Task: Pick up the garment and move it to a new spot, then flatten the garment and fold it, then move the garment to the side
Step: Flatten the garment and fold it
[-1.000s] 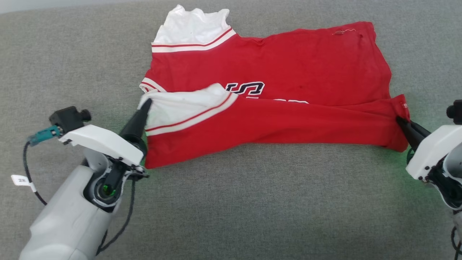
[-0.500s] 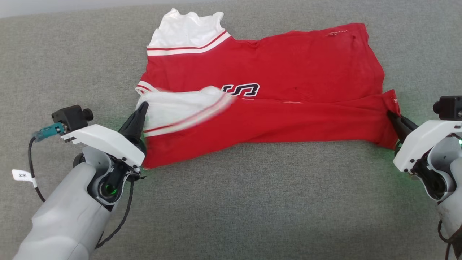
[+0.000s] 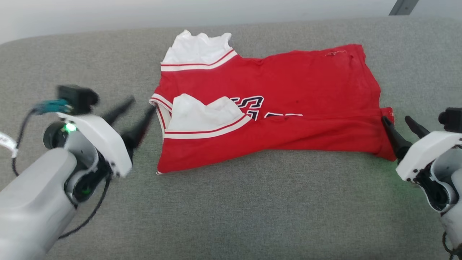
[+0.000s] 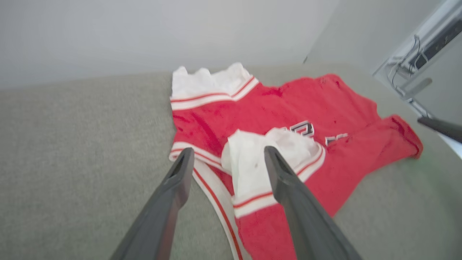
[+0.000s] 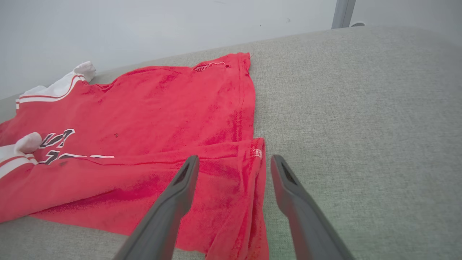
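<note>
Grey cloth surface (image 3: pixel 231 216) before a pale wall (image 3: pixel 108 14) carries the red shirt (image 3: pixel 288 90), partly folded, near its middle. Left gripper (image 3: pixel 141 104) and right gripper (image 3: pixel 396 118) stand wide open at the shirt's two ends, gripping nothing.

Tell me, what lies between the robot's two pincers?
The red garment, lying on the grey surface, spans the stretch from left pincer to right pincer, as the head view shows.
</note>
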